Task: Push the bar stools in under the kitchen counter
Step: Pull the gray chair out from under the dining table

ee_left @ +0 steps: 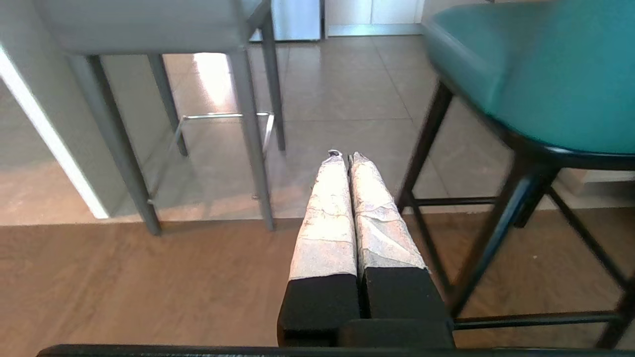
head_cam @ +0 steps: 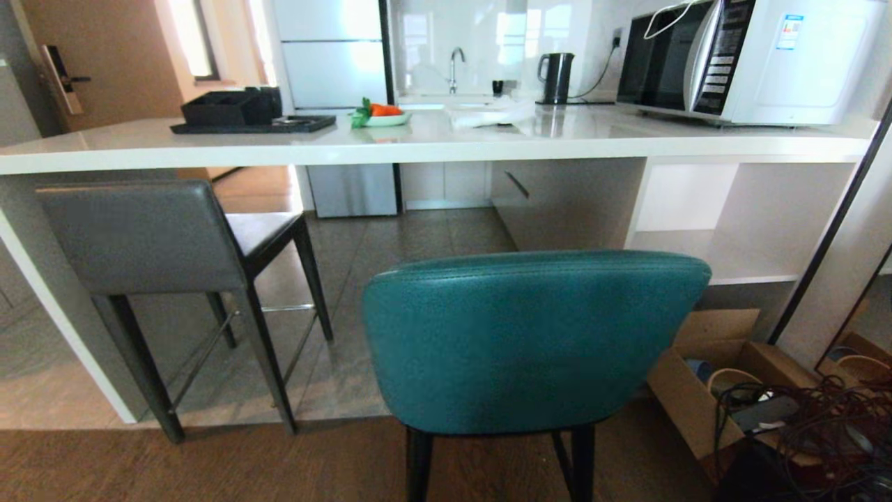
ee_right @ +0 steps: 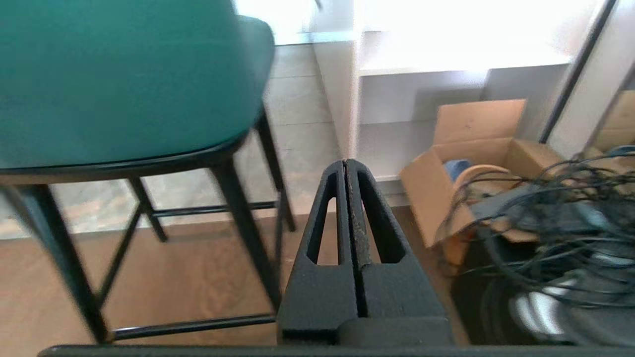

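The teal bar stool (head_cam: 529, 341) stands right in front of me, its curved back facing me, out from the white kitchen counter (head_cam: 418, 143). The dark grey bar stool (head_cam: 150, 237) is at the left, its seat partly under the counter top. Neither arm shows in the head view. My left gripper (ee_left: 345, 156) is shut and empty, low above the floor between the grey stool (ee_left: 149, 25) and the teal stool (ee_left: 540, 79). My right gripper (ee_right: 346, 162) is shut and empty, to the right of the teal stool (ee_right: 124, 74).
An open cardboard box (head_cam: 704, 376) and a tangle of black cables (head_cam: 808, 432) lie on the floor at the right, below the white shelf unit (head_cam: 746, 216). A microwave (head_cam: 752, 59), kettle (head_cam: 556, 77), black tray (head_cam: 244, 115) and plate (head_cam: 383, 117) stand on the counter.
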